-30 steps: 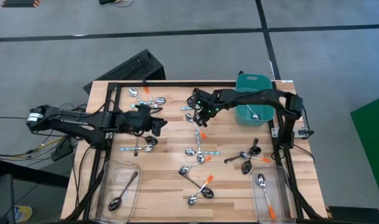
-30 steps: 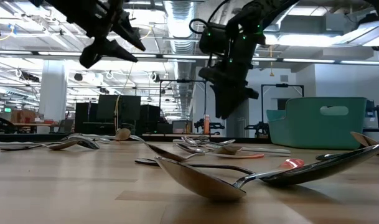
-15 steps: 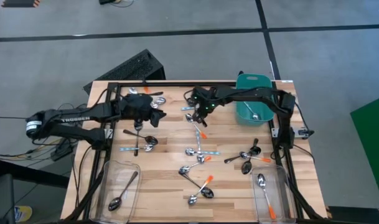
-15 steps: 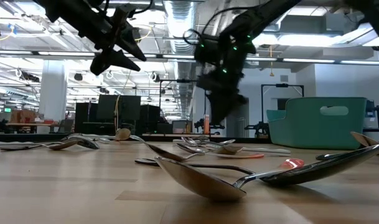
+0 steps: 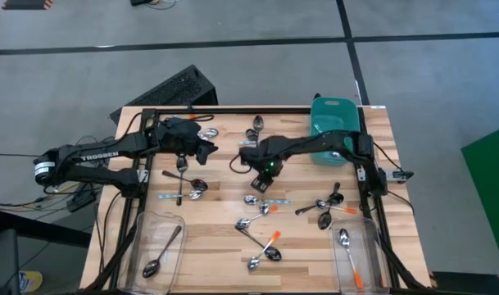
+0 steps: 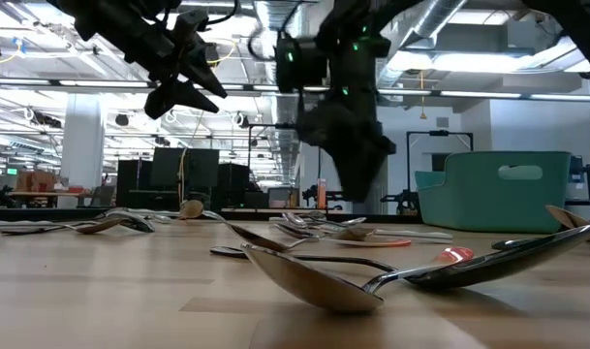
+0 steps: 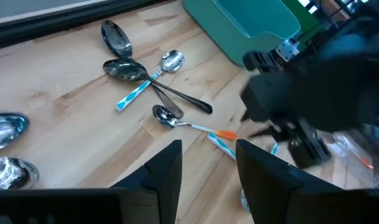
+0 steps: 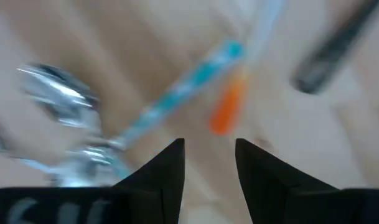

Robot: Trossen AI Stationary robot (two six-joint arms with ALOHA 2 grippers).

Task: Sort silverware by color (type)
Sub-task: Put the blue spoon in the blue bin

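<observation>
Spoons lie scattered flat on the wooden table (image 5: 216,238): orange-handled ones (image 5: 271,240), light-blue-handled ones (image 5: 265,201) and plain dark ones (image 5: 324,206). My right gripper (image 5: 259,180) points down above the table's middle, open, over a blue-handled spoon (image 8: 195,87) and an orange handle (image 8: 226,112); it holds nothing. My left gripper (image 5: 204,150) hangs open and empty above the table's far left part. Ahead of it, in the left wrist view, lie dark spoons (image 7: 126,70), a blue-handled spoon (image 7: 134,94) and my right arm (image 7: 326,93).
A teal tub (image 5: 331,111) stands at the far right edge. A clear bin (image 5: 155,246) at the near left holds a dark spoon. Another clear bin (image 5: 353,254) at the near right holds an orange-handled spoon. More spoons (image 5: 193,190) lie left of the middle.
My right gripper has swung from the far middle toward the near edge, sinking a little, and now hangs over the spoons in the table's middle. My left gripper has swung toward the far edge and rolled a little, staying open.
</observation>
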